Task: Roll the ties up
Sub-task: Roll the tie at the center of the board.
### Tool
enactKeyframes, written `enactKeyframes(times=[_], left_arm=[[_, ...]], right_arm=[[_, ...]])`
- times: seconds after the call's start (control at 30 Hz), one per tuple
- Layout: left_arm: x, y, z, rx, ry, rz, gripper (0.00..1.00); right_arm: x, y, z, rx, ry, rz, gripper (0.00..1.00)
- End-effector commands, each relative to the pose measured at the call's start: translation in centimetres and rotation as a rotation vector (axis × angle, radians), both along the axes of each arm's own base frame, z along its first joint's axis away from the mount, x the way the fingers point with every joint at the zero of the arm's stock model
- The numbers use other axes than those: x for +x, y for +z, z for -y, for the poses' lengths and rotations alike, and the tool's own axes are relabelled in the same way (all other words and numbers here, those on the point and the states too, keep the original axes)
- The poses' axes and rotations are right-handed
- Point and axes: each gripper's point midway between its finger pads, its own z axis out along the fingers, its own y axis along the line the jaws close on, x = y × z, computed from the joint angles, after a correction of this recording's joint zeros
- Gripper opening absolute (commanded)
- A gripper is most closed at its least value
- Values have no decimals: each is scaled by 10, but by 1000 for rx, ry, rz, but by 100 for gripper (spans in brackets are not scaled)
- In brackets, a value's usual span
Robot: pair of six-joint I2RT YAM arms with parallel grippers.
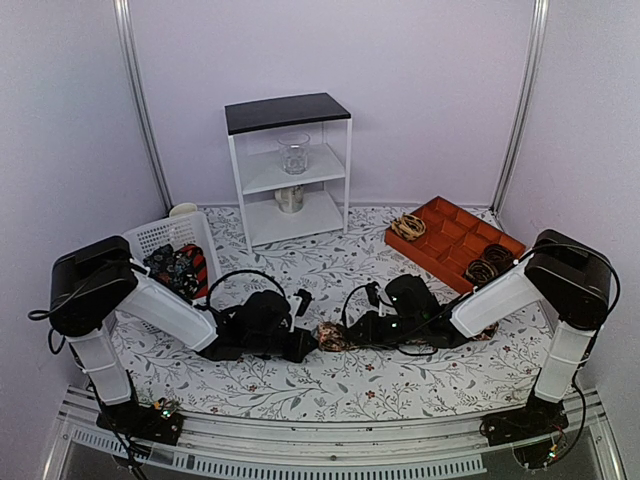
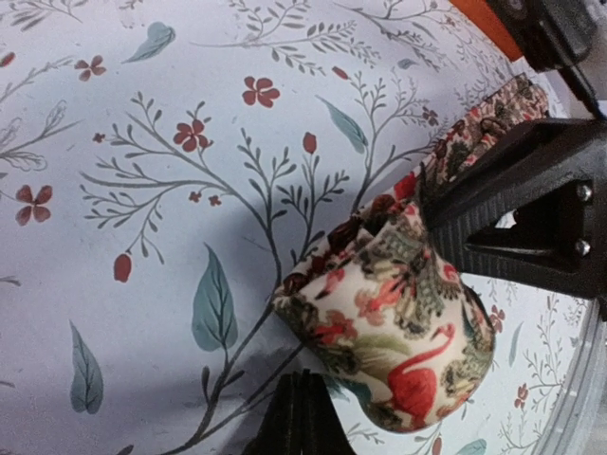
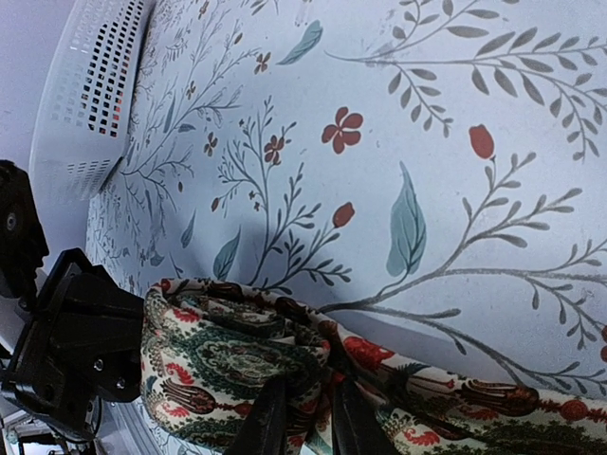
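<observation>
A cream tie with red and green print is partly rolled in the middle of the table (image 1: pixel 328 336). In the left wrist view its roll (image 2: pixel 389 332) lies just right of my left gripper (image 2: pixel 300 403). That gripper's fingers are pressed together with nothing seen between them. My right gripper (image 3: pixel 311 417) is part open around the tie's fabric beside the roll (image 3: pixel 228 365), and the loose tail (image 3: pixel 493 403) runs off right. In the top view my left gripper (image 1: pixel 306 343) and right gripper (image 1: pixel 347 334) meet at the roll. More ties (image 1: pixel 178 265) lie in the basket.
A white basket (image 1: pixel 150 238) stands at the left and also shows in the right wrist view (image 3: pixel 90 95). An orange divided tray (image 1: pixel 450 215) holds rolled ties (image 1: pixel 408 227) at the right. A white shelf (image 1: pixel 290 110) with a glass jar (image 1: pixel 294 153) stands at the back.
</observation>
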Motion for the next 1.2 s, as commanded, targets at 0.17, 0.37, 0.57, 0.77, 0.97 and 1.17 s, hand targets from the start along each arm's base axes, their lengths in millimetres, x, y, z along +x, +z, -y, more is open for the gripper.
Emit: enactKeyframes(times=[0.17,0.37,0.57,0.77,0.97,1.17], left_arm=[[9,4,17,31,-41,14,0],[7,25,28,-35,-86,53,0],[8,24,32,-19,-99,66,0],[8,28,35,-22,-112,76,0],[9,30,36,-20,-119,87,0],[10,30,39,-6,-133,102,0]], right_arm=[[0,-4,1,-13,1,6,18],[2,5,10,-24,-28,43,18],[3,9,13,-32,-30,66,16],[4,11,15,-38,-32,81,11],[5,17,21,-41,-52,99,9],[7,16,31,-60,-87,103,9]])
